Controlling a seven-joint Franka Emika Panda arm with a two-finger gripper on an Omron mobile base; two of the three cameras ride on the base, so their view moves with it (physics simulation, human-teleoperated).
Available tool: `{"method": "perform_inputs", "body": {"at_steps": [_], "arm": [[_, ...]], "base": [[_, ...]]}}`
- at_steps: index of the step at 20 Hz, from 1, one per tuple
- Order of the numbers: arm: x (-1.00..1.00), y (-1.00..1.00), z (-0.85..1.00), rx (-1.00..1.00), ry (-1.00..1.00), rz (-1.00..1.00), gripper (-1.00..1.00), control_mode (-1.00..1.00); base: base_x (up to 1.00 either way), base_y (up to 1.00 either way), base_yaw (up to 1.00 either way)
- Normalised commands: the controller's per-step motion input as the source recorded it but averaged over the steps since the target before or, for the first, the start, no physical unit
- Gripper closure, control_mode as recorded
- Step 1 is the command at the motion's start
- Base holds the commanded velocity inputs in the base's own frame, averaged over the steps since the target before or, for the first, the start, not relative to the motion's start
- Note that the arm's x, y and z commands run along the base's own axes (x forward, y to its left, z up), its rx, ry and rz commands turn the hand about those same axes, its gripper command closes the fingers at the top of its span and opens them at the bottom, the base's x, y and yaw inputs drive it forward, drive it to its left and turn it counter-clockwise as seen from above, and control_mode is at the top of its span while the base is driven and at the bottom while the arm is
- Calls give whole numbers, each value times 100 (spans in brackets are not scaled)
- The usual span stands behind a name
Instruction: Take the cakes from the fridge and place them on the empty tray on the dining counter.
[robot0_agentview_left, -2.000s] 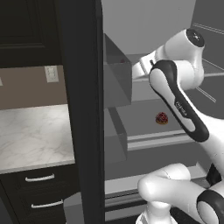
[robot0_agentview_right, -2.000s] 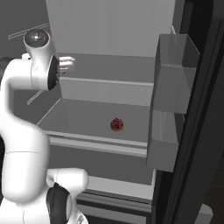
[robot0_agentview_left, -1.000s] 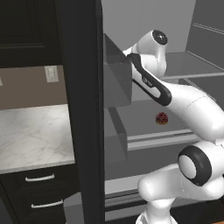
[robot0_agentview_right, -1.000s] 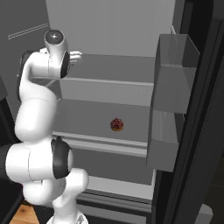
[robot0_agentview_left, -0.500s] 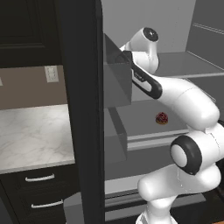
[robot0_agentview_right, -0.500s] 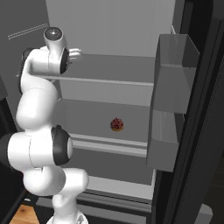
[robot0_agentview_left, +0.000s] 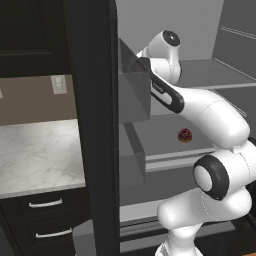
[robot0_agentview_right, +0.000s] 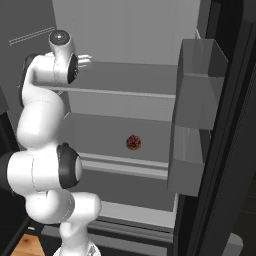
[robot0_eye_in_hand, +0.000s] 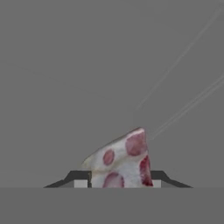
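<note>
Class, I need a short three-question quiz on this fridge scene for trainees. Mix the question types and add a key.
1. True or false: the cake on the lower shelf lies alone, apart from the arm.
2. Multiple choice: in the hand view, what sits between the finger tips of the gripper?
A) a blue tray
B) a red-spotted cake
C) nothing
3. Short answer: inside the fridge, does the arm reach in at the upper shelf or the lower one?

Key: 1 true; 2 B; 3 upper.
</note>
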Motion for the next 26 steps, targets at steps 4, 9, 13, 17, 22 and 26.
{"method": "perform_inputs", "body": {"at_steps": [4,9,13,17,22,26], "arm": [[-34,-20,0,0,-3,0,100,-100],[-89,-62,8,0,-11,0,100,-100],[-100,-63,18,0,-16,0,100,-100],[-100,-51,20,0,-22,0,100,-100],[-100,-38,39,0,-21,0,100,-100],[-100,-16,55,-1,-4,0,100,-100]], "base": [[0,0,0],[0,0,0],[0,0,0],[0,0,0],[0,0,0],[0,0,0]]}}
